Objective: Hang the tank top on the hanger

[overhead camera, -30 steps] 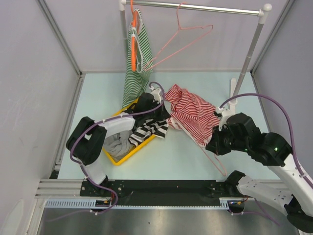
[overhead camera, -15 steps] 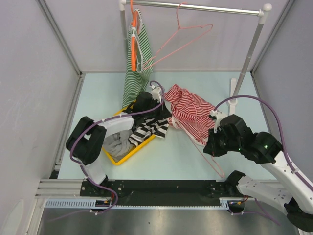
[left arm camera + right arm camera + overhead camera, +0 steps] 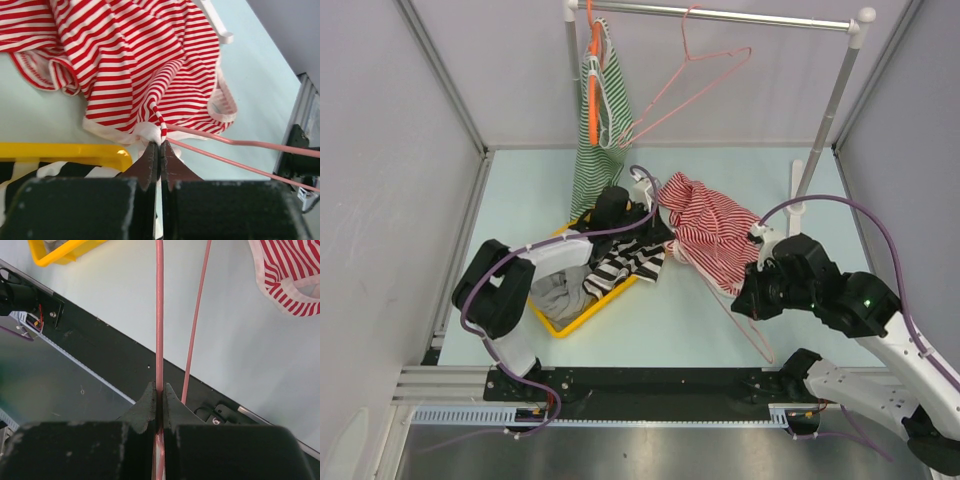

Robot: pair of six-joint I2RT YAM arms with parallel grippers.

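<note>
A yellow plastic tray (image 3: pixel 563 329) sat left of centre on the pale green table (image 3: pixel 660 320), with a bold black-and-white striped garment (image 3: pixel 625 265) draped over its rim. Just to its right, the left gripper (image 3: pixel 160 145) pinched the pale hem of the fine red-and-white striped tank top (image 3: pixel 715 235), which lay crumpled mid-table. A thin pink wire hanger (image 3: pixel 748 325) reached from the top's near edge to the right gripper (image 3: pixel 159 390), which was clamped on one wire.

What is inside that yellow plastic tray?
A bold black-and-white striped garment and a pale grey cloth lie in the yellow tray. The left arm reaches across it, hiding whatever lies beneath.
</note>
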